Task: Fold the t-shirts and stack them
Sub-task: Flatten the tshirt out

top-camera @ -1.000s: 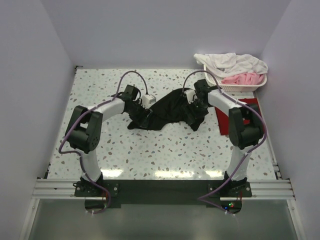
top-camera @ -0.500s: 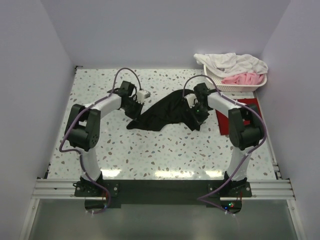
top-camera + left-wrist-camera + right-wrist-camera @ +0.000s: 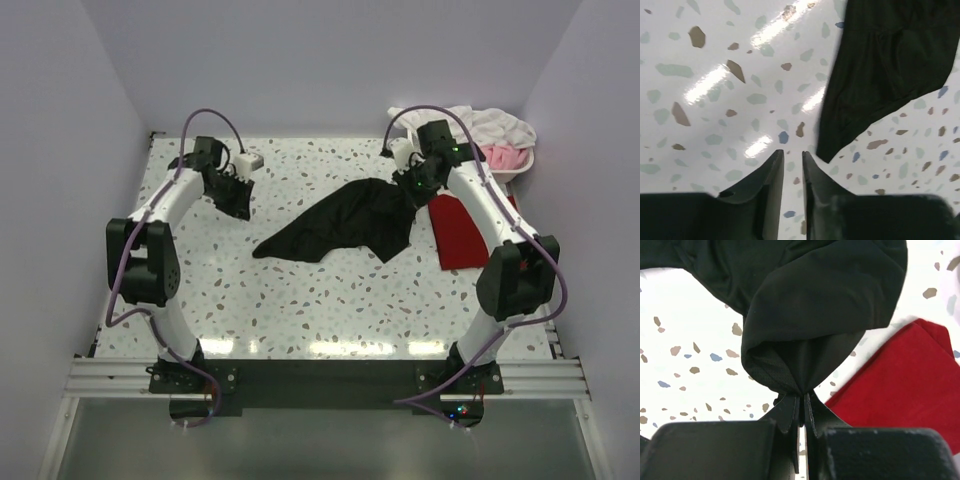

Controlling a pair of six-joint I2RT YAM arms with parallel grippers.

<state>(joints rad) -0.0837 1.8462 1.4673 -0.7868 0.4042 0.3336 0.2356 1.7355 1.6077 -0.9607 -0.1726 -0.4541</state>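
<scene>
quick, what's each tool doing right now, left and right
Left tool: closed to a thin gap, holding nothing.
Right tool: closed on a bunched fold of the black t-shirt.

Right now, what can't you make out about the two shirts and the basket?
Top view, black t-shirt: bunched, sleeves and collar lost in folds.
Top view, red t-shirt: right arm covers one side; right wrist view crops it.
Top view, basket: the arm hides part; contents unclear.
</scene>
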